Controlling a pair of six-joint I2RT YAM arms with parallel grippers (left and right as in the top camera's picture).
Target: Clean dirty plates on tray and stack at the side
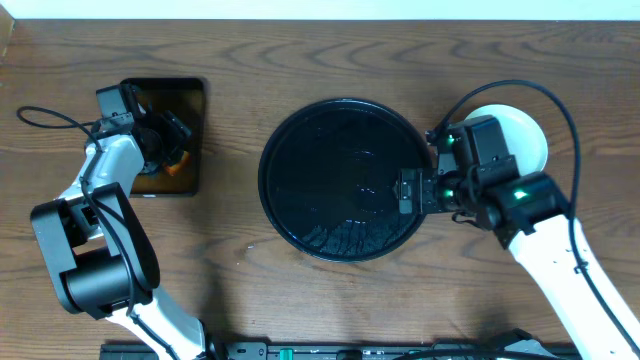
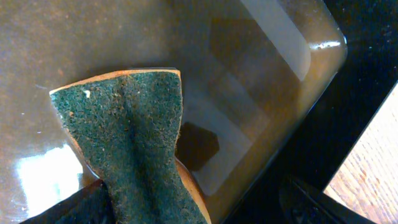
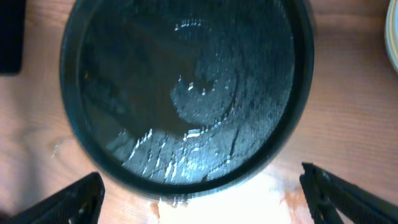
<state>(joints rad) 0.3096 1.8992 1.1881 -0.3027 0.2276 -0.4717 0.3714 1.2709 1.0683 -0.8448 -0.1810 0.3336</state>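
The round black tray lies mid-table, wet and with no plates on it; it fills the right wrist view. The plates sit stacked right of the tray, mostly hidden by my right arm; one rim shows at the right wrist view's edge. My right gripper is open and empty at the tray's right rim. My left gripper hangs over the rectangular pan, fingers wide apart. A green and orange sponge stands between them against the left finger.
The rectangular black pan with brownish liquid is at the far left under my left gripper. Bare wooden table surrounds the tray. A wet smear marks the wood by the tray's rim.
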